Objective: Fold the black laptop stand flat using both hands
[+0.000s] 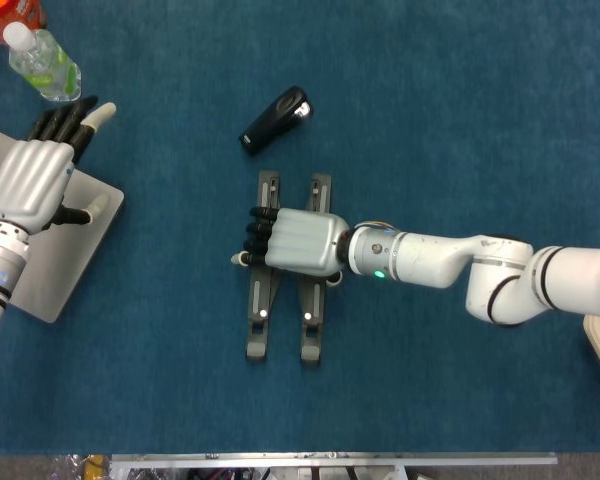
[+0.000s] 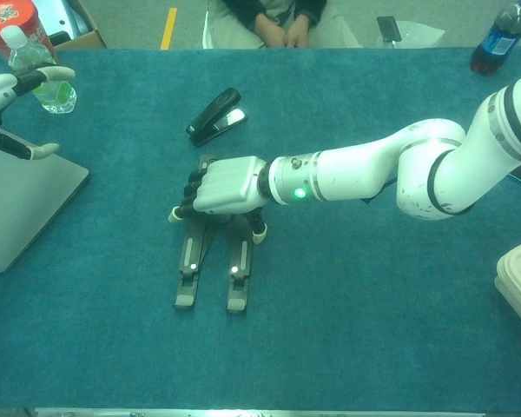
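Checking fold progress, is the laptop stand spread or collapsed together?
Spread. The stand's two arms lie apart and side by side on the cloth, with the right hand resting across both.

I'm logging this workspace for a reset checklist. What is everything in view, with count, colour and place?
laptop stand: 1, black, table centre, under the right hand
stapler: 1, black, just beyond the stand
laptop: 1, grey, closed, left edge
clear bottle: 1, white cap, far left corner
red container: 1, behind the clear bottle
cola bottle: 1, dark, blue label, far right
white box: 1, right edge, partly cut off
phone: 1, dark, beyond the table
seated person: 1, far side
left hand: open, over the laptop
right hand: rests on the stand
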